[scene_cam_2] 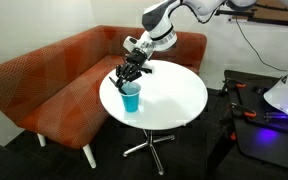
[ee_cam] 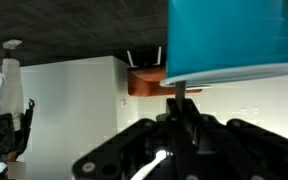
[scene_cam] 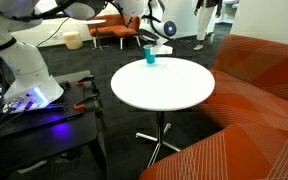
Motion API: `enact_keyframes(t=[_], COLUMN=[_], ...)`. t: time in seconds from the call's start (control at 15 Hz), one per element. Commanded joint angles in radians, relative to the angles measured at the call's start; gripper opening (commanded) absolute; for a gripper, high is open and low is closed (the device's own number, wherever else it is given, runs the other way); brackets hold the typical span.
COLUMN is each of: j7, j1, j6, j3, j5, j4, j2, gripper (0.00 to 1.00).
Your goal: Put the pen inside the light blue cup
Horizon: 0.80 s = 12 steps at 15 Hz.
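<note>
The light blue cup (scene_cam_2: pixel 131 98) stands upright near the edge of the round white table (scene_cam_2: pixel 174 95), on the sofa side. It also shows in an exterior view (scene_cam: pixel 150 57). The wrist view is upside down, so the cup (ee_cam: pixel 224 40) hangs from the top of the picture. My gripper (scene_cam_2: pixel 130 74) hovers directly over the cup's rim and points mostly sideways. It is shut on the pen (ee_cam: pixel 181 102), a thin dark stick between the fingers whose tip reaches the cup's rim. The pen is too small to make out in the exterior views.
An orange sofa (scene_cam_2: pixel 54 80) wraps around the table's far side. A black cart (scene_cam: pixel 44 115) with tools and the robot base stands beside the table. The table rests on a metal pedestal foot (scene_cam_2: pixel 149 145). Orange chairs (scene_cam: pixel 114 30) stand in the background.
</note>
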Motion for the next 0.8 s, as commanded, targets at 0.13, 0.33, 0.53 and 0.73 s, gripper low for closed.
enact_keyframes(t=[0.13, 0.33, 0.53, 0.73], j7=[0.035, 0.04, 0.043, 0.048], j1=[-0.027, -0.038, -0.06, -0.094], j6=[0.075, 0.087, 0.097, 0.125], j3=[0.023, 0.031, 0.05, 0.086], j5=[0.003, 0.001, -0.002, -0.008], j4=[-0.045, -0.071, -0.106, -0.153], j2=[-0.002, -0.01, -0.021, -0.031], gripper=[0.03, 0.37, 0.58, 0.81])
